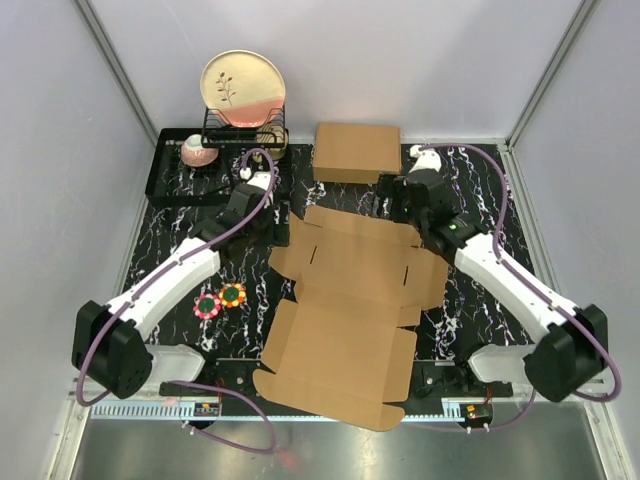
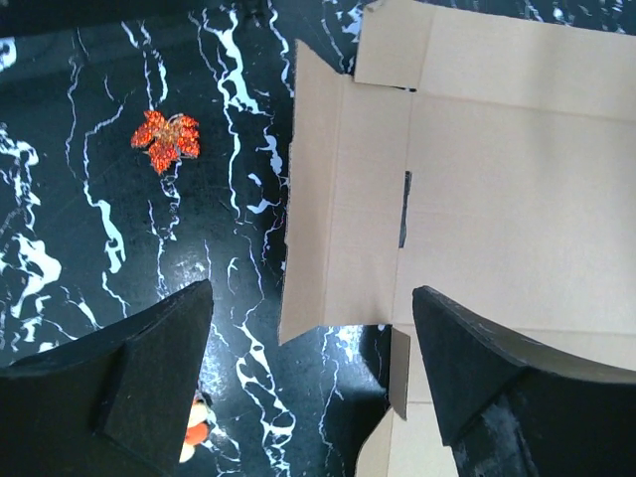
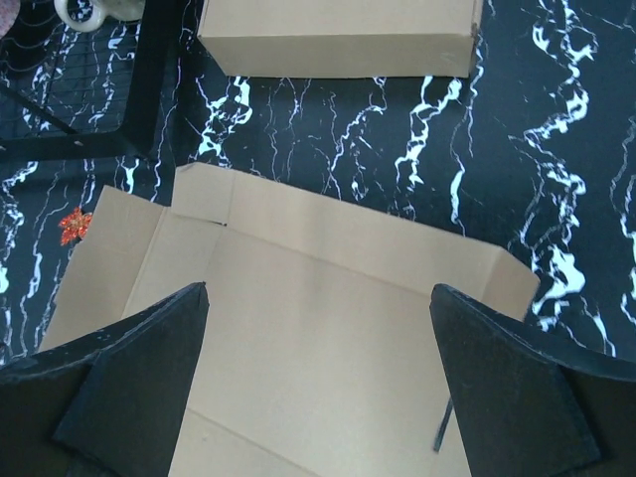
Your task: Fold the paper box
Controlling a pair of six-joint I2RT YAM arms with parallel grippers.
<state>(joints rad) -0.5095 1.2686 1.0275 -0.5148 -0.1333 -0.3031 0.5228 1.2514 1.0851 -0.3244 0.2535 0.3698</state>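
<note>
Paper box point(image 1: 345, 320) lies unfolded on the table point(image 1: 462, 322), left arm point(image 1: 170, 280) and right arm point(image 1: 500, 270) at its far end, jaws wide, apparently empty.

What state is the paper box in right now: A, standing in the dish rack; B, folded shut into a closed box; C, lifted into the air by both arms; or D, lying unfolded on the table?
D: the paper box lies spread open on the table with its side flaps and tabs out, and nothing is gripping it.
</note>
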